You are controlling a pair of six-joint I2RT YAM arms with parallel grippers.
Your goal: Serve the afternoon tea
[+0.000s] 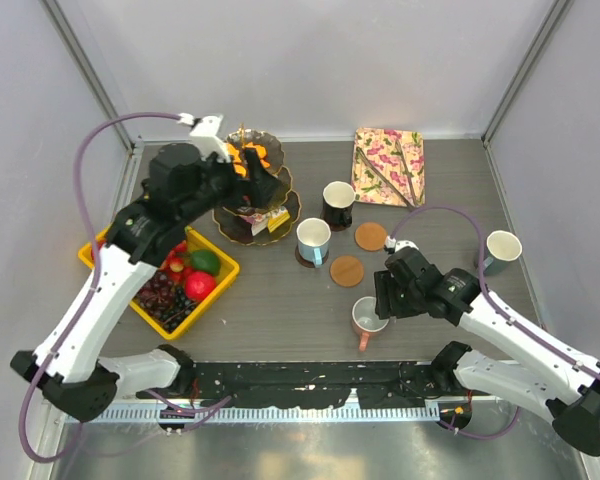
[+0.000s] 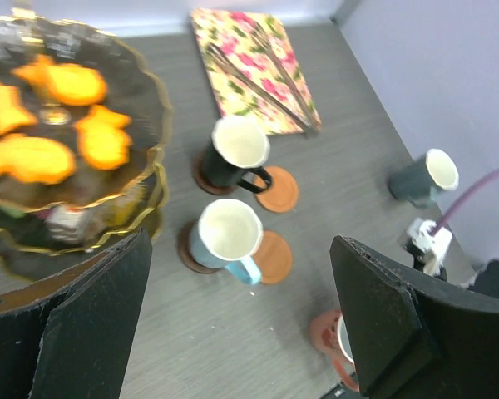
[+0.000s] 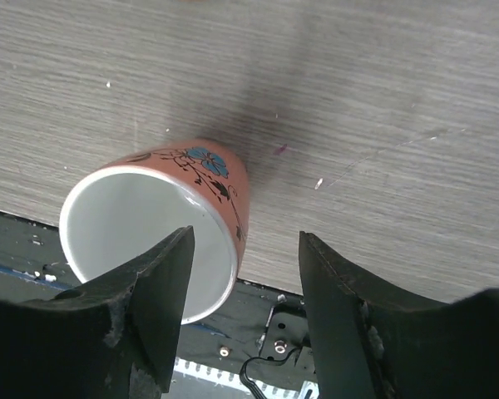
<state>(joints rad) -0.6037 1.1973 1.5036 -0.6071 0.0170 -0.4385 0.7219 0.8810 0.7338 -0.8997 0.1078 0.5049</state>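
Observation:
The dark three-tier stand (image 1: 263, 215) with scalloped gold rims (image 2: 161, 125) carries orange pastries (image 2: 35, 158) on its top tier. My left gripper (image 1: 236, 168) hovers at that top tier, open and empty (image 2: 241, 248). A black mug (image 2: 233, 154) and a light-blue mug (image 2: 229, 235) stand on dark coasters beside the stand. A pinkish flowered mug (image 3: 201, 176) stands near the front edge (image 1: 366, 318). My right gripper (image 3: 245, 241) is open astride its rim: one finger inside the mug, the other outside, clear of the wall. A fourth mug (image 1: 501, 247) stands far right.
Two bare brown coasters (image 1: 371, 237) (image 1: 347, 270) lie mid-table. A floral tray (image 1: 388, 165) with tongs (image 2: 266, 83) sits at the back. The yellow crate (image 1: 223, 277) of fruit sits left, under the left arm. The arms' black base rail (image 1: 310, 378) runs just in front of the pinkish mug.

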